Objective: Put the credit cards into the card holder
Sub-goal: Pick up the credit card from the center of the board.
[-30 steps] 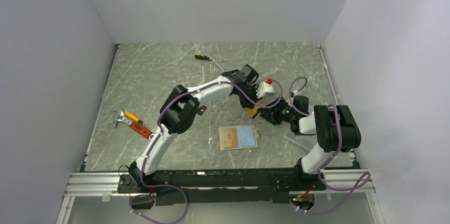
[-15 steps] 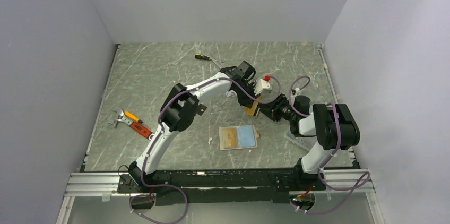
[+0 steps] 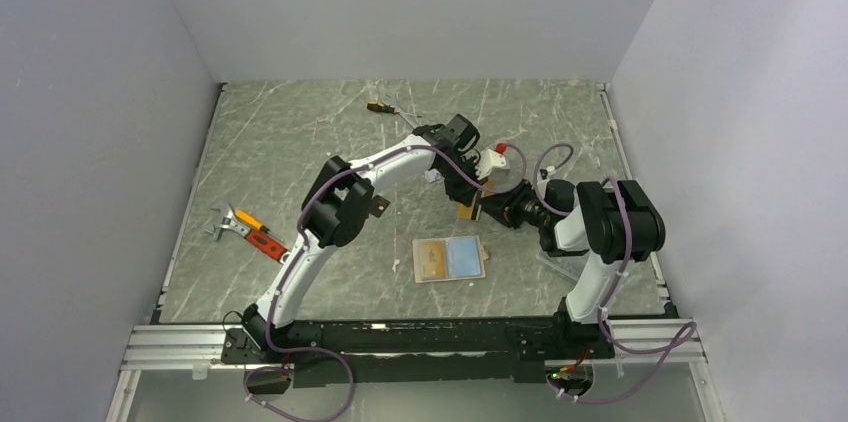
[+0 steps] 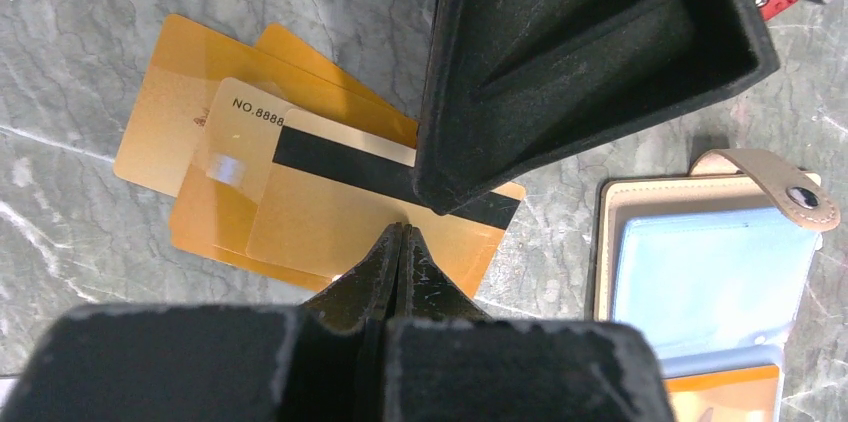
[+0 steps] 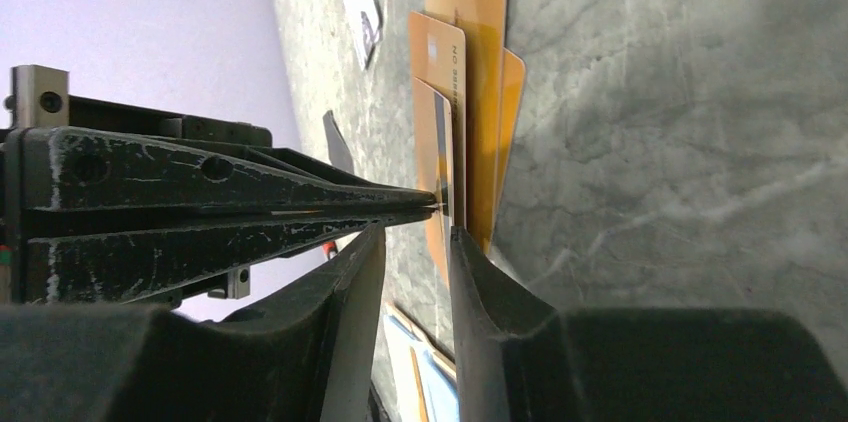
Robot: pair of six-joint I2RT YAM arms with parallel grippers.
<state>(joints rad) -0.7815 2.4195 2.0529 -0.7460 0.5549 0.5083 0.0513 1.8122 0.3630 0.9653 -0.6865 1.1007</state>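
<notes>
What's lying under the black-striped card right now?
Other orange cards, fanned out on the table. Their exact count is unclear: the striped card covers their middles.

1. Top cam: parked high up behind the arm bases (image 3: 420, 342), tilted down over the whole counter (image 3: 300, 142). It's far off, so the left claw (image 3: 466, 204) and right claw (image 3: 490, 210) look tiny.
2. Left wrist cam: sits right behind its claw, looking straight down past the tips, super close.
3. Right wrist cam: rolled sideways, skimming low behind its claw, also close.
4. Overlap: both wrist views share the cards (image 4: 330, 222) between the claws, plus each other's claw. The top view covers everything.
</notes>
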